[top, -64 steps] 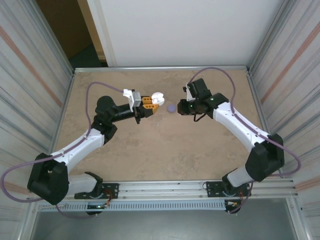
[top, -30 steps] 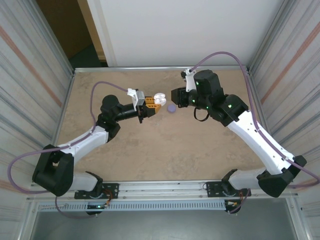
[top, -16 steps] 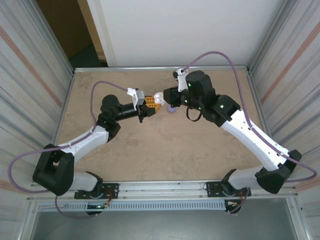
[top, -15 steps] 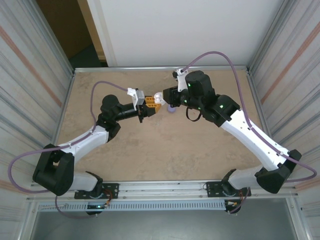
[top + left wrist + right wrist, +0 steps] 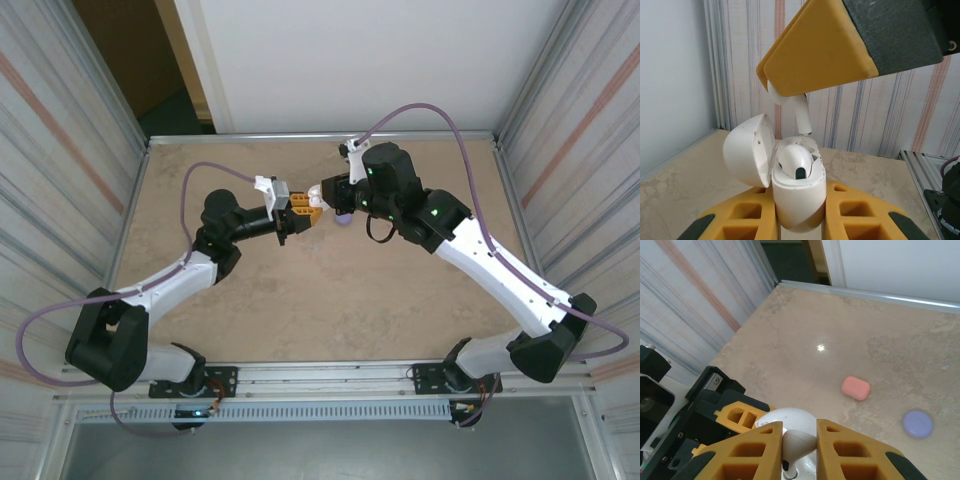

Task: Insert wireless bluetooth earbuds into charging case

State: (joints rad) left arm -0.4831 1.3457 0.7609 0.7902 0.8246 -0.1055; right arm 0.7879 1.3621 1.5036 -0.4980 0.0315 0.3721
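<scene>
- Low in the left wrist frame, the left gripper (image 5: 799, 222) clamps a white charging case (image 5: 796, 197), lid open, with one white earbud (image 5: 796, 162) seated inside.
- Just above, the right gripper (image 5: 799, 442) pinches a second white earbud (image 5: 802, 115), stem pointing down.
- At lower right of the right wrist frame, a pink case (image 5: 856, 388) and a purple case (image 5: 917, 423) lie on the table (image 5: 840, 330).

In the left wrist view, the head of the white stemmed earbud (image 5: 802, 116) is largely concealed by a yellow pad (image 5: 815, 55) of the right gripper (image 5: 799, 432), and the base of the open white charging case (image 5: 797, 200) ends just above the lower edge. From above, the round lilac case (image 5: 343, 217) is partly covered.
</scene>
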